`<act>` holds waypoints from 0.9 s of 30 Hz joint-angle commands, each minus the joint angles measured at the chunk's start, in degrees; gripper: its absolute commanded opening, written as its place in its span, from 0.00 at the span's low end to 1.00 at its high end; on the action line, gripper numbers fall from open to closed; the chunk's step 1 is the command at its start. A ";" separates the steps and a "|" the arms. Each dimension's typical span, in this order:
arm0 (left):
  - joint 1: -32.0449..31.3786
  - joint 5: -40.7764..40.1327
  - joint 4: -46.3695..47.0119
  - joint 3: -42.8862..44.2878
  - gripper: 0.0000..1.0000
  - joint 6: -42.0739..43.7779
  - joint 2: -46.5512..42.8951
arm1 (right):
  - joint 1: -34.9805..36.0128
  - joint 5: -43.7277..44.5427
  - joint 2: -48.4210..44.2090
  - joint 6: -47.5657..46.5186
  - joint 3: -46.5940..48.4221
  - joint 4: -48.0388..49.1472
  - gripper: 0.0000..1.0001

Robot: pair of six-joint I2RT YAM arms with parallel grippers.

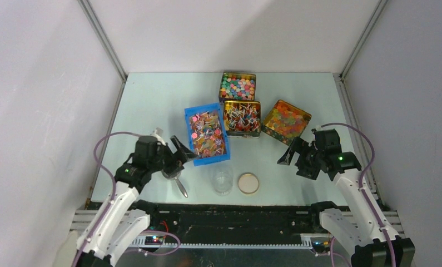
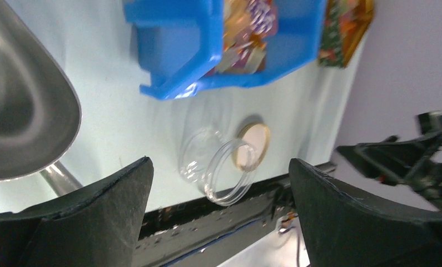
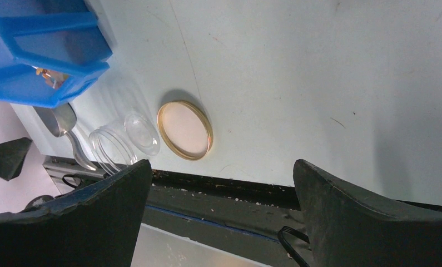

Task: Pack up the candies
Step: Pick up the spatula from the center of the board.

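The candies (image 1: 207, 135) lie heaped in a rectangular blue plastic bin (image 1: 188, 119) near the middle of the pale, matt desk (image 1: 152, 105). They are small twist-wrapped pieces in crinkled orange, pink and purple wrappers with some white. The heap is jumbled, so their long axes point every way, while the bin's own long axis runs from the near edge toward the far wall, slightly slanted. The left wrist view shows the same wrappers (image 2: 246, 33) over the bin's moulded, ribbed end wall (image 2: 174, 50). Touching the bin's right side is a square gilt tin (image 1: 242, 118) of red and white wrapped pieces. Behind that stands a tin of round pastel balls (image 1: 237, 86), and to the right, turned cornerwise, a tin of glossy orange-yellow jelly (image 1: 286, 119). Near the front edge stands a clear, round, open jar (image 1: 222, 179), and just beside it lies a flat disc lid (image 1: 248, 183) with a gold rim. A smooth metal scoop (image 1: 174, 177) with a thin handle lies left of the jar, under the left arm. The left tool (image 1: 179, 153) hovers at the bin's near left corner with its dark, wedge-shaped fingers (image 2: 96, 217) spread wide and nothing between them. The right tool (image 1: 289, 154) hangs near the jelly tin, its jaws likewise wide apart and empty.
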 commanded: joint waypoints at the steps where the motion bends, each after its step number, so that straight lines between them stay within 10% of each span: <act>1: -7.11 -5.79 -1.73 2.73 0.98 0.16 4.39 | 1.53 1.35 -2.17 -1.42 1.04 -0.96 1.00; 15: -17.57 -35.58 -24.21 15.11 0.95 -1.65 15.97 | 7.11 0.32 0.33 -0.30 0.77 0.95 0.96; 27: -6.10 -30.62 -21.52 6.77 0.88 -1.96 12.27 | 11.95 -0.84 4.40 0.48 0.77 3.14 0.92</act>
